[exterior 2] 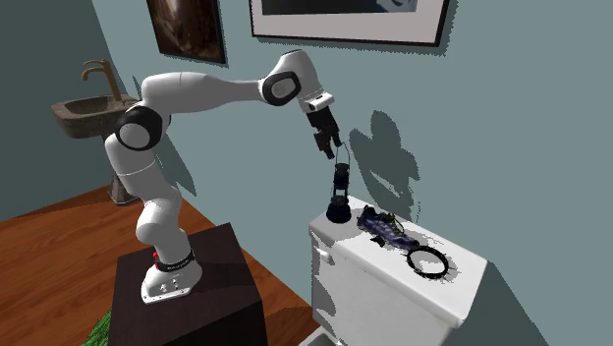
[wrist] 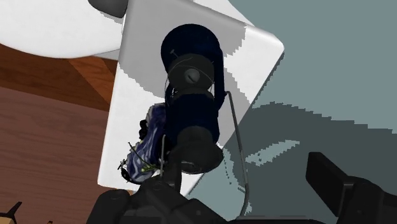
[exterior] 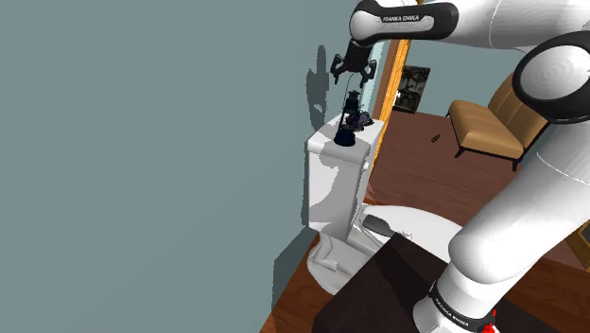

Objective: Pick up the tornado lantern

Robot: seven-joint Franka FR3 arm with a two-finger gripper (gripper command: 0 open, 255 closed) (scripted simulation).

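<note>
Shoulder view: gripper (exterior: pixel 353 76) hangs just above the lantern (exterior: pixel 347 123), fingers spread wide, gripping nothing. Lantern stands upright on the toilet tank (exterior: pixel 326 161) lid's near end, dark shoe (exterior 2: pixel 385 227) just beside it.

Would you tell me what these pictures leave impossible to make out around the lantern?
Wrist view: the lantern covers part of the dark shoe beside it.
Wrist view: the bottom edge cuts off the fingers.
Second exterior view: the black ring on the tank lid is too small to identify.
</note>
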